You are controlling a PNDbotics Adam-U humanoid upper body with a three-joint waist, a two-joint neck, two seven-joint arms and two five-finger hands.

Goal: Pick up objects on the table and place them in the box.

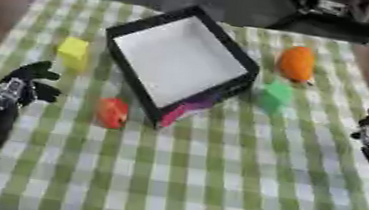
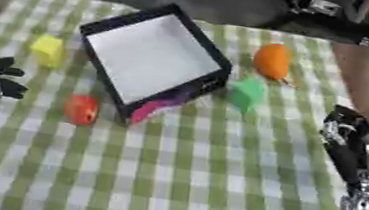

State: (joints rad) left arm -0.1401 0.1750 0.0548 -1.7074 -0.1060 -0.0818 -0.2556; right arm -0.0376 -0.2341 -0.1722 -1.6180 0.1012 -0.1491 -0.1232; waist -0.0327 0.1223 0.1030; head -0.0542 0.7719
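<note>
— Box point(image 1: 180, 58) status?
— It sits near the far middle of the tabletop point(image 1: 214, 181), tilted, its white inside bare as far as I can see. Nothing looks placed yet.
— What is left out?
— Four things: a yellow block point(image 1: 73, 52) toward the left edge, a red fruit point(image 1: 112, 112) just beside the box's near corner, a green block point(image 1: 275, 95) just off its right side, an orange fruit point(image 1: 297, 63) farther back.
— And each robot hand?
— The left robot hand point(image 1: 30, 83) hangs near the left edge, fingers relaxed and apart, holding nothing. The right robot hand point(image 2: 346, 129) is by the right edge; I cannot tell its fingers.
</note>
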